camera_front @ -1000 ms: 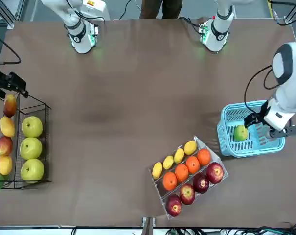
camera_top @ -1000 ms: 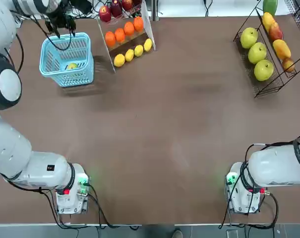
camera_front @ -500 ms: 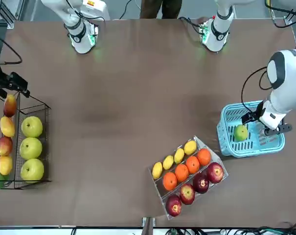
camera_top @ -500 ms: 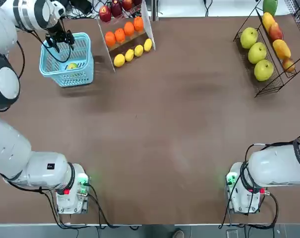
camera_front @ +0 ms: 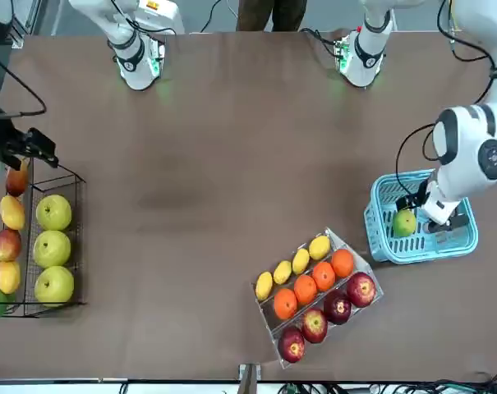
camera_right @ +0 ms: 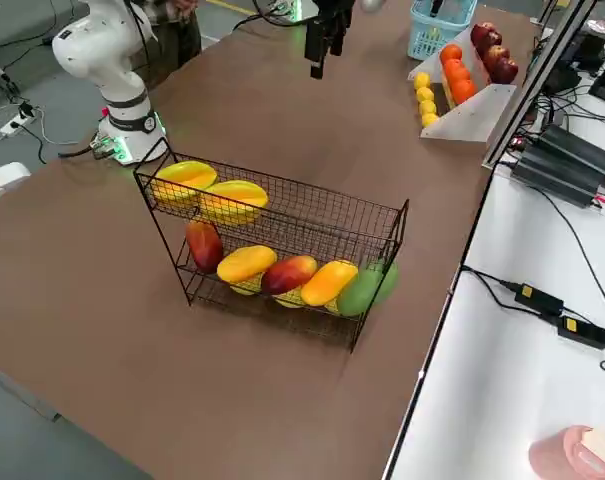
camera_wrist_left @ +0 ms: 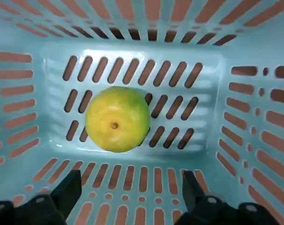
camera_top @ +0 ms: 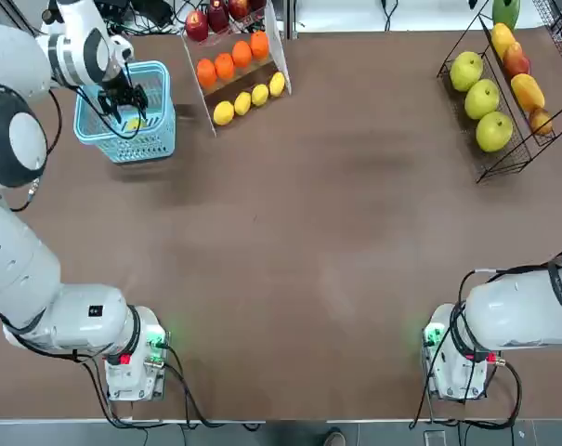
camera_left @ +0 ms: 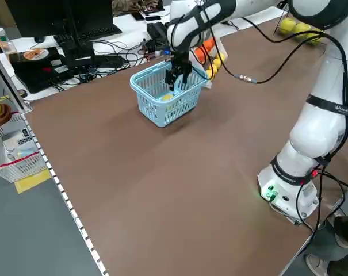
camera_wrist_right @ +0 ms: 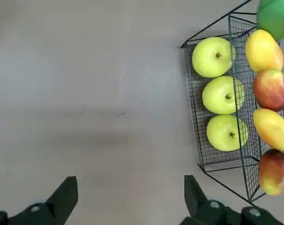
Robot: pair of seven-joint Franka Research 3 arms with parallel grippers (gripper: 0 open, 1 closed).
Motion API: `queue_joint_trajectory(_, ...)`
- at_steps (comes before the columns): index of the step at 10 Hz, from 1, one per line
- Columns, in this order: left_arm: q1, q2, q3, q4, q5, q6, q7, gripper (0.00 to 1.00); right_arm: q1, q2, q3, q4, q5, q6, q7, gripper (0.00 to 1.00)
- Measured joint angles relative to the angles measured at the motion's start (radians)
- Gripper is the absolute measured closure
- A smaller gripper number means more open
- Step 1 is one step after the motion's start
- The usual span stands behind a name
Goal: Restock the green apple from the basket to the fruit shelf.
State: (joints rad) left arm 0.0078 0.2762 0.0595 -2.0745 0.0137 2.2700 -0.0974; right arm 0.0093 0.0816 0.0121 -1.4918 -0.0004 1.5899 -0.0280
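Note:
The green apple (camera_wrist_left: 117, 118) lies alone on the floor of the light-blue basket (camera_top: 137, 149), at the table's far left. My left gripper (camera_top: 127, 97) hangs inside the basket's rim, just above the apple, open. In the left wrist view its fingers (camera_wrist_left: 70, 186) stand apart on either side of the apple without touching it. The front view shows the apple (camera_front: 404, 222) beside the wrist, in the basket (camera_front: 421, 248). The black wire fruit shelf (camera_top: 490, 169) stands at the far right with three yellow-green apples (camera_top: 482, 98). My right gripper (camera_wrist_right: 128, 187) hovers open near the shelf (camera_wrist_right: 214, 157).
A clear stepped stand (camera_top: 279, 42) with red apples, oranges and lemons sits just right of the basket. The wire shelf's other tier holds mangoes (camera_right: 244, 264). Both arm bases (camera_top: 132, 364) stand at the near edge. Brown tabletop stretches between basket and shelf.
My left gripper has moved from beyond the basket's far rim to over its middle and dropped toward the apple. The apple and basket have not moved.

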Motion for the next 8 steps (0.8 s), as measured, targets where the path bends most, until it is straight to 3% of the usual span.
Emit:
queue_joint_trajectory(6, 0.0, 0.051, 0.0, -0.005, 0.004, 0.088, 0.027, 0.05, 0.083, 0.106, 0.004, -0.038, 0.001, 0.176, -0.01, 0.0)
queue_joint_trajectory(8, 0.007, 0.07, 0.001, -0.006, 0.025, 0.129, 0.046, 0.05, 0.104, 0.123, 0.006, -0.051, 0.068, 0.21, -0.097, 0.0)
